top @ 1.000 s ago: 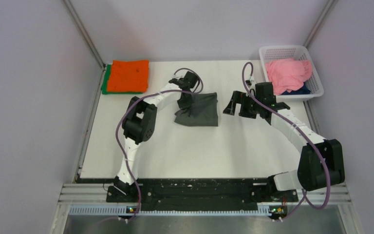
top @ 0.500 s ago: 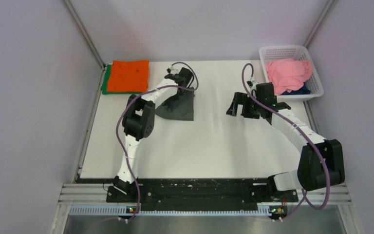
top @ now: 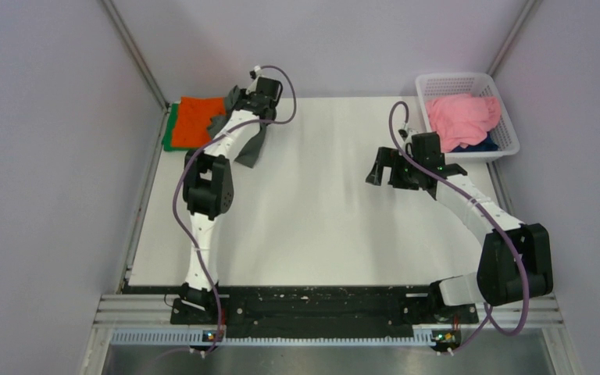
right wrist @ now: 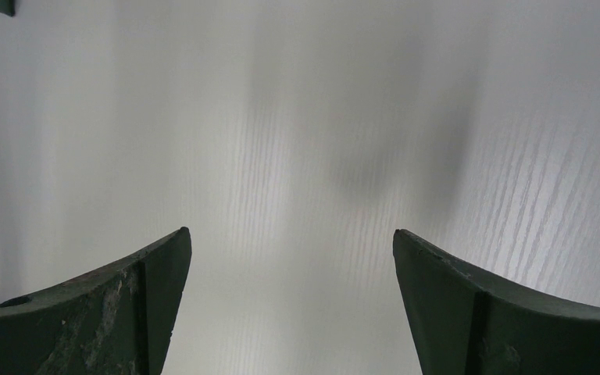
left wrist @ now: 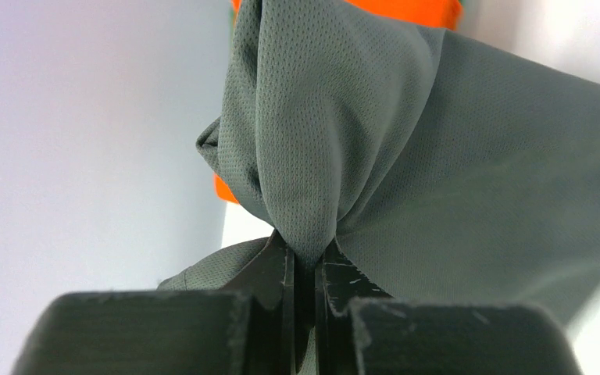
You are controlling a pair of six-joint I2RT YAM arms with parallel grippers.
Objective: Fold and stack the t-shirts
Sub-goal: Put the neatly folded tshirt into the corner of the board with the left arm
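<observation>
Top view first: the left arm is stretched out to the far left corner of the white desk [top: 320, 226]. The left gripper [top: 233, 99] is up over the folded bright orange cloth t-shirt [top: 201, 121]. That orange t-shirt lies on top of a folded green cloth t-shirt [top: 169, 134], with just a strip of green peeking out along the left and near edges. The dark grey mesh-knit t-shirt [top: 251, 148] hangs off the left gripper, draped down alongside the arm, just beside the orange/green stack. Can't really tell if its low end touches the desk. Over on the right, the right gripper [top: 380, 168] hovers above bare desk with its jaws spread wide and nothing in them. The white plastic lattice basket [top: 508, 139] is in the far right corner. It holds a crumpled pink cloth t-shirt [top: 462, 113], with a bit of a navy cloth t-shirt [top: 478, 144] showing under it.

Left wrist view: the left gripper [left wrist: 301, 262] has its jaws pressed together, pinching a bunched-up fold of the dark grey mesh-knit t-shirt [left wrist: 453, 148]. The cloth fans out wide from the pinch. A sliver of the orange t-shirt [left wrist: 406, 8] shows at the top edge.

Right wrist view: the right gripper [right wrist: 289, 234] has its fingers [right wrist: 152, 273] far apart. Between them there's only the desk [right wrist: 320, 117], with a faint grain pattern.
</observation>
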